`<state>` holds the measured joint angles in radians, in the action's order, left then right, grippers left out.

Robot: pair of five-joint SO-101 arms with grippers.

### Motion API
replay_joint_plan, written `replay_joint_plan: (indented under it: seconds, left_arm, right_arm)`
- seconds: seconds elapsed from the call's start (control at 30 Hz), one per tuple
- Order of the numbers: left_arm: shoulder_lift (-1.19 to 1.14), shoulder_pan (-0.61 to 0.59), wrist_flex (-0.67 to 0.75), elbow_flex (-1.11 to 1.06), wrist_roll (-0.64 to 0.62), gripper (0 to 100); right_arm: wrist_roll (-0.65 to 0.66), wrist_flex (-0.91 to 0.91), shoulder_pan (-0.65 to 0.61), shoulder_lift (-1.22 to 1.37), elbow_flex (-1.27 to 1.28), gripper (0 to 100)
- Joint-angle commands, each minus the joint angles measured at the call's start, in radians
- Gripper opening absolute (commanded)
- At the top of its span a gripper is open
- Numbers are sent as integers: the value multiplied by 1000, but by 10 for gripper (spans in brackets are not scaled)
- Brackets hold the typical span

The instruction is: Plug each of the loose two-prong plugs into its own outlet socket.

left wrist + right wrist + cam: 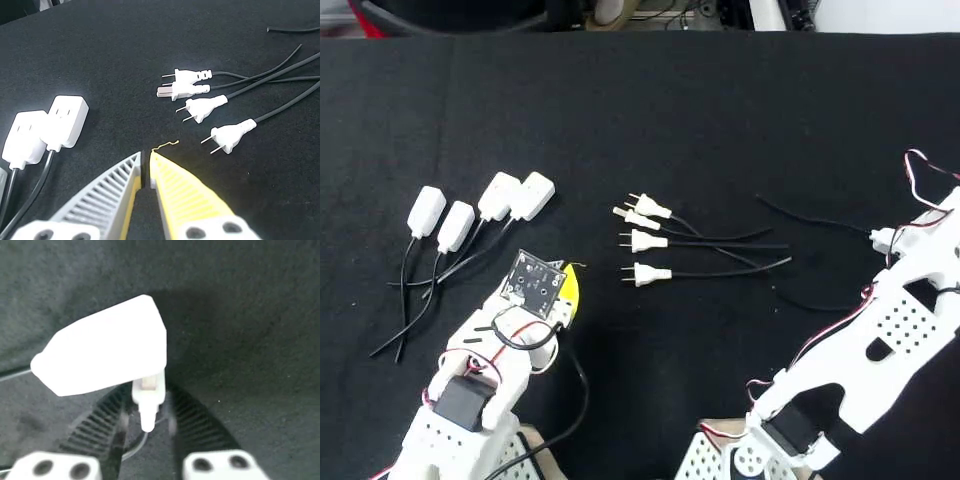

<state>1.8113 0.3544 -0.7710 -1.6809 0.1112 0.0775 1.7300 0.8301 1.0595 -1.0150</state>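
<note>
Several white outlet sockets [500, 196] with black cords lie at the table's left; two of them [62, 122] are near my left gripper. Several loose two-prong plugs [645, 242] lie in the middle, prongs pointing toward the sockets, and the same plugs [202, 107] lie just beyond the left fingertips. My left gripper [145, 165] is shut and holds nothing; it hovers between sockets and plugs, nearer the front edge [565, 288]. At the far right, my right gripper [892, 243] is shut on a white plug [147, 400] that joins a larger white block [100, 355].
Black cords [740, 240] trail right from the plugs across the black cloth. Another loose cord [810, 218] runs to the piece held at the right. The socket cords [420, 290] sprawl toward the front left. Both arm bases stand at the front edge.
</note>
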Motion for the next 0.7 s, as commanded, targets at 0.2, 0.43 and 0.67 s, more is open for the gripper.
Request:
replay_joint_plan:
  seconds: [0.2, 0.43, 0.67]
  left_arm:
    - [8, -12, 23, -18, 8, 48]
    - [8, -12, 23, -18, 8, 48]
    - [8, -12, 23, -18, 9, 48]
  right_arm:
    - [144, 37, 14, -311, -33, 251]
    - [196, 28, 17, -518, -41, 214]
    - [94, -29, 46, -503, -33, 28]
